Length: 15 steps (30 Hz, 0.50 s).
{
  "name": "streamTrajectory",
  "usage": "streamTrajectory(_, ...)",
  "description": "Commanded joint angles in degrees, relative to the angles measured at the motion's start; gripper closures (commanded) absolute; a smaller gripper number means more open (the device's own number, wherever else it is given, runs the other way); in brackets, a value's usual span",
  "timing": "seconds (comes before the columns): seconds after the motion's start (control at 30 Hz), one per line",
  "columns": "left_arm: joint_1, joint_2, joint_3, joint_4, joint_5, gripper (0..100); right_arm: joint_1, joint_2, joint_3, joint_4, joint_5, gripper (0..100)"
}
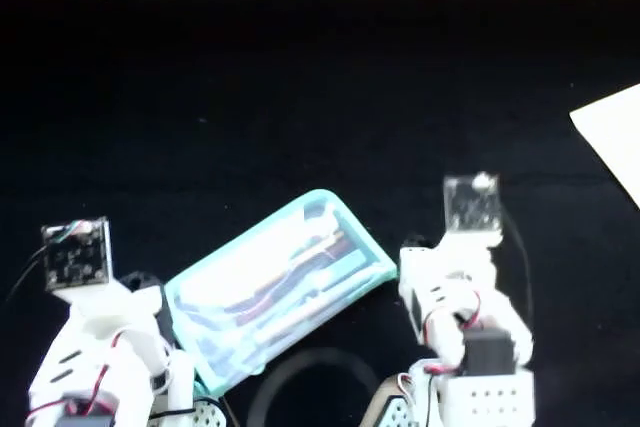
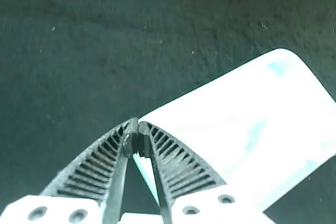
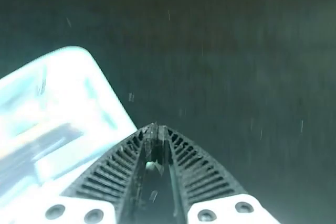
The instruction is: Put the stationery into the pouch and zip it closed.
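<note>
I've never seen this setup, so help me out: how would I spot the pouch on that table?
On the black table, look between the white left arm and right arm. The pouch lies there at a slant: a flat case of see-through pale blue plastic with stationery inside. Unlike the plain white sheet at the right edge, it is tinted and filled.

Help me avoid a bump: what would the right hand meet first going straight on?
Probably only the bare black table; the right hand points past the pouch, which lies beside its line. Depth is unclear.

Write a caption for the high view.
Clear pouch holding stationery lies slanted on black table between left arm and right arm.
</note>
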<state>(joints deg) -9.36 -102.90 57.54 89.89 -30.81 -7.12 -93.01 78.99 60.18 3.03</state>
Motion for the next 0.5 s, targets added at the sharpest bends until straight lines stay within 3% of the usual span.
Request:
streamTrajectory(0.0,-1.27,-0.92,9.89,-12.31,0.35,99,0.66,-13.67,13.32,-9.89,5.10,99.3)
streamTrajectory(0.17,-11.56,-0.92,28.53,-32.70,0.35,99,0.57,-7.96,21.49,-16.40,5.54,99.0)
streamTrajectory(0.27,-20.00,-0.92,37.23,-40.79,0.35,99,0.31,-8.48,24.40,-16.57,5.54,98.9)
streamTrajectory(0.37,-25.36,-0.92,39.52,-40.88,0.70,99,-1.27,-8.66,24.92,-12.88,5.54,98.9)
streamTrajectory(0.47,-25.80,-0.92,39.60,-38.51,0.70,99,-3.91,-8.75,24.92,-6.81,5.54,98.9)
